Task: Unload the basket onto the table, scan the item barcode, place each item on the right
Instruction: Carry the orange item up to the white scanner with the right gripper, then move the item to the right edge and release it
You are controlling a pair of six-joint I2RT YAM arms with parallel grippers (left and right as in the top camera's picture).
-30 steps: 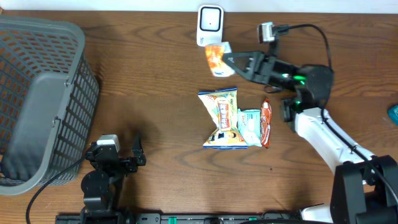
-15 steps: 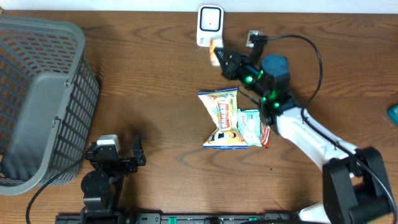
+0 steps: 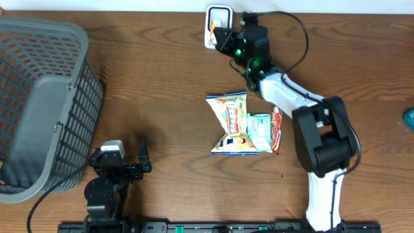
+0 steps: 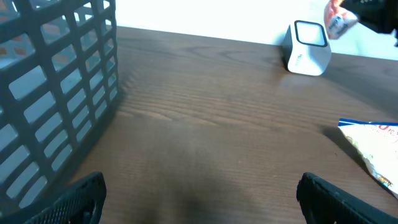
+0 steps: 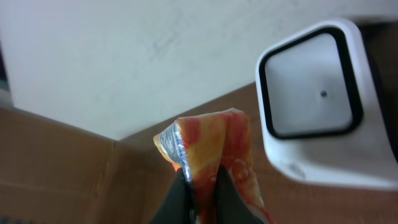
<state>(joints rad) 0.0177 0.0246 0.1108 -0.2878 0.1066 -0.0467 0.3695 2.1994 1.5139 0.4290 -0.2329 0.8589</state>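
An orange snack packet (image 5: pixel 211 149) is pinched between the fingertips of my right gripper (image 5: pixel 202 186), which is shut on it. The packet hangs just in front of the white barcode scanner (image 5: pixel 311 87), beside its dark window. In the overhead view the right gripper (image 3: pixel 225 37) is at the scanner (image 3: pixel 218 14) at the table's back edge, and the arm hides most of the packet. From the left wrist view the packet (image 4: pixel 339 18) shows next to the scanner (image 4: pixel 308 46). My left gripper (image 4: pixel 199 199) rests open and empty near the front left (image 3: pixel 139 158).
A grey mesh basket (image 3: pixel 39 97) fills the left side of the table, close to the left gripper. Several snack packets (image 3: pixel 242 123) lie in a pile at the middle. A teal object (image 3: pixel 409 118) peeks in at the right edge.
My right arm has swung left and back, carrying the orange packet closer to the scanner, directly in front of it. The left arm has not moved.
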